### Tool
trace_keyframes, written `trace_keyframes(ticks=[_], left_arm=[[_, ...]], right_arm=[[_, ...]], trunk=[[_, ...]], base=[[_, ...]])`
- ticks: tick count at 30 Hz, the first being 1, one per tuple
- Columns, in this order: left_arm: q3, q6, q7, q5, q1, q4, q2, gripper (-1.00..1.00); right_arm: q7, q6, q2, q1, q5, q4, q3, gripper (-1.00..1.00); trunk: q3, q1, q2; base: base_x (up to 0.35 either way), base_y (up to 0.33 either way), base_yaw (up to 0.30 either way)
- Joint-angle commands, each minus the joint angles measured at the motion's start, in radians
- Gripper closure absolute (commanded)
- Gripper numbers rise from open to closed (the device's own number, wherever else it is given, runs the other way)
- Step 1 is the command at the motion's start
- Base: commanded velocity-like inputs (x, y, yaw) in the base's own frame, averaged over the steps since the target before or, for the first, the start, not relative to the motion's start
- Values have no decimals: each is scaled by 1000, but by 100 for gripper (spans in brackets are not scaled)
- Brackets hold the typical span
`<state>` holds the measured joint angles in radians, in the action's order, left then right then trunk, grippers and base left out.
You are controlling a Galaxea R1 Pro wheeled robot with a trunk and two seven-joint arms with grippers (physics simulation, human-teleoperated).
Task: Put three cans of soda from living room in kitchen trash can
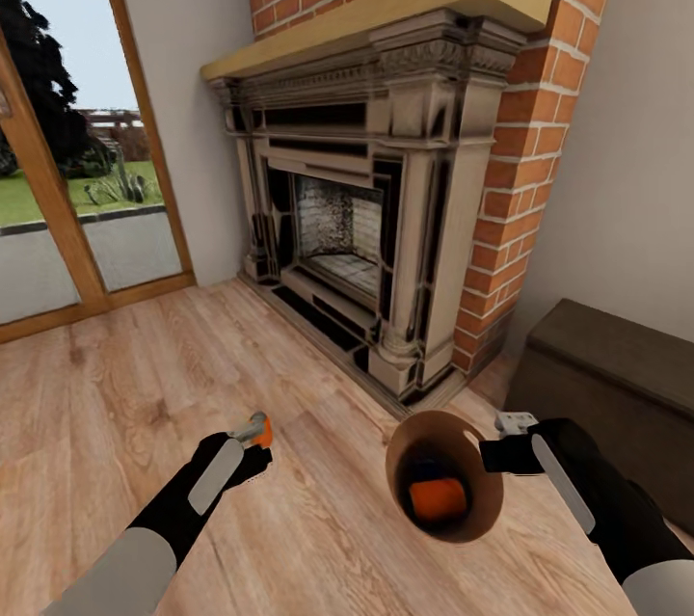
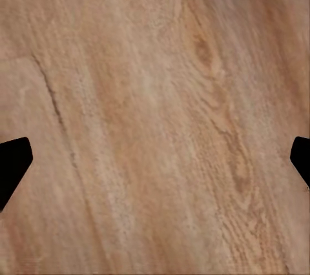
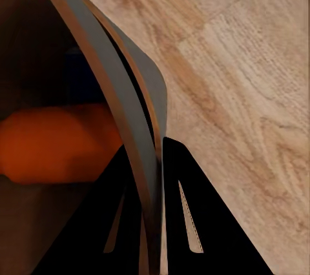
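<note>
Leftward, the left pincer (image 1: 253, 434) was open and empty near an orange soda can (image 1: 262, 430); beside it, the right pincer (image 1: 492, 450) clamped the trash can (image 1: 485, 500) by its rim, another orange can (image 1: 438, 498) inside. Next, the can on the floor needed picking up and dropping in before heading kitchenward.

Red brick (image 1: 540, 115) is framing a cream-and-black carved fireplace (image 1: 376, 211); centre-right, a copper-brown bin interior (image 1: 443, 476) is showing 1 bright orange can (image 1: 437, 498), above light wood-grain planks (image 1: 318, 520).

Open floor (image 1: 116, 404) left; fireplace (image 1: 386, 211), cabinet (image 1: 617, 385) block.
</note>
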<state>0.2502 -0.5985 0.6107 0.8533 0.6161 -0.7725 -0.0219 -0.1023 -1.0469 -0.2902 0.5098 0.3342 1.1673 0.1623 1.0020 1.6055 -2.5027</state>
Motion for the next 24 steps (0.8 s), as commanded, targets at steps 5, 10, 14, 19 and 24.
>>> trace_keyframes(ticks=[5,10,14,19,24], left_arm=[[-1,-3,2,-4,13,37,-4,-100],[-2,-5,3,-6,12,42,-8,-100],[-2,-4,3,-6,11,52,-14,-100],[-2,-1,2,-6,11,73,-16,-100],[-2,5,1,-5,11,86,-16,-100]], right_arm=[[-5,0,0,-11,16,5,1,100],[-5,0,0,-18,18,5,1,100],[-7,0,0,-19,18,5,1,100],[-22,0,0,-20,19,5,2,100],[-30,0,0,-23,19,5,0,100]], trunk=[[1,0,0],[2,0,0],[2,0,0],[2,0,0],[2,0,0]], base=[[341,97,-210],[331,167,-100],[309,224,-17],[301,239,-40],[304,219,-235]])
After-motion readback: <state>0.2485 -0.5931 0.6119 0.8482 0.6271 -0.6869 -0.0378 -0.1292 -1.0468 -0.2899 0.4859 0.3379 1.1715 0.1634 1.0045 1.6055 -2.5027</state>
